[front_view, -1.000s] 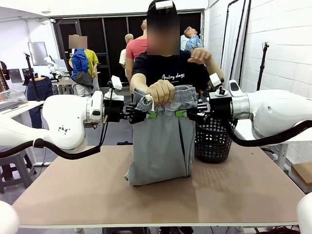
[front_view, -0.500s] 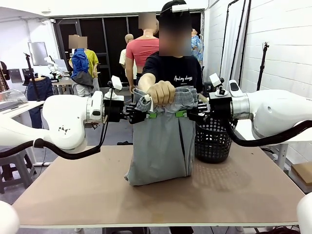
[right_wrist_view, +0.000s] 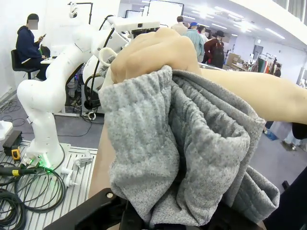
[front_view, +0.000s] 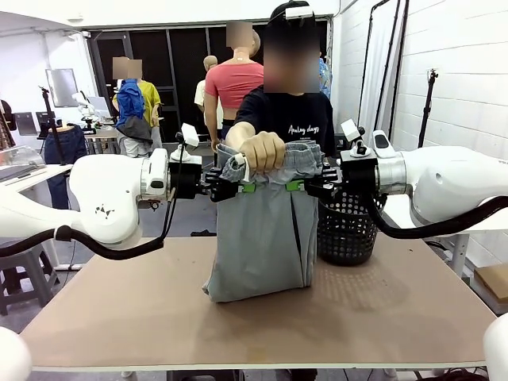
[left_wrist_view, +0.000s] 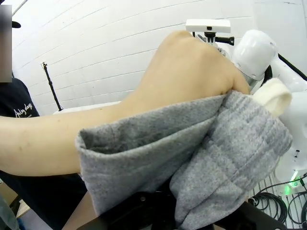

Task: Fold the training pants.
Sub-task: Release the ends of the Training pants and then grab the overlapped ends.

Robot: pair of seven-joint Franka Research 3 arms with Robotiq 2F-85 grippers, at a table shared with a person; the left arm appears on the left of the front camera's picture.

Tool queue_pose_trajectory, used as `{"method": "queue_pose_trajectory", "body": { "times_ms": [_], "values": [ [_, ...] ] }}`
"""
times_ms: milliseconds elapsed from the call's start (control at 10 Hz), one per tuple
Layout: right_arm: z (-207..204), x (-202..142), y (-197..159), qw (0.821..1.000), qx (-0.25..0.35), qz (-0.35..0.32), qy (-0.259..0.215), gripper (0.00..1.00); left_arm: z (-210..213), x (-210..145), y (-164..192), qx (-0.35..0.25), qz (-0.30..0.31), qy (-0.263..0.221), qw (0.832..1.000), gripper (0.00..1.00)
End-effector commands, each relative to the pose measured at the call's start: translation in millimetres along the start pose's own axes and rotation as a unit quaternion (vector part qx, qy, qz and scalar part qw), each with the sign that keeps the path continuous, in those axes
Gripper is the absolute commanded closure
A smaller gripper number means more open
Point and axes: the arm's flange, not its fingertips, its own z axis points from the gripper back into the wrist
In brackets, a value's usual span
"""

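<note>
Legible text, one item: white cursive print (front_view: 305,128) across the chest of the person's black T-shirt (front_view: 274,107), front view. It reads approximately "Analog days"; the first word is uncertain at this size. The left wrist view has the same print at its left edge, tilted, and it is no clearer there.

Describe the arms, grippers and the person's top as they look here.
The left arm and right arm have bulky rounded white shells, a black cable looping beneath each. The left gripper and right gripper are black with green pads, a small white camera box on each wrist. The person wears a black short-sleeved T-shirt with white script print.
</note>
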Motion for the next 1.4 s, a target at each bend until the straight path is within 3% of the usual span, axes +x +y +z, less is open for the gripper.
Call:
{"method": "queue_pose_trajectory", "body": {
  "times_ms": [0,200,300,700,800,1300],
  "values": [
    [-1.1,1.9,1.5,1.000,-0.001,0.002,-0.002,1.00,-0.7,2.1,1.0,0.001,0.000,-0.002,1.000,1.00],
    [0.0,0.0,0.0,1.000,0.000,0.000,0.000,1.00,0.0,0.0,0.0,0.000,0.000,0.000,1.000,1.00],
    [3.0,0.8,-1.4,1.000,0.001,-0.010,0.005,0.84,-1.3,-2.0,0.5,0.004,-0.001,-0.002,1.000,0.90],
    [1.0,1.2,-3.3,1.000,-0.001,-0.022,0.018,0.06,2.2,-3.9,2.7,0.009,0.009,-0.002,1.000,0.11],
    [1.1,1.2,-3.3,1.000,-0.002,-0.025,0.018,0.00,2.8,-4.1,2.4,0.010,0.010,-0.002,1.000,0.00],
    [2.2,1.5,-4.3,0.999,-0.008,-0.037,0.013,0.00,6.5,-4.4,-2.4,0.006,0.015,0.003,1.000,0.00]
  ]
}}
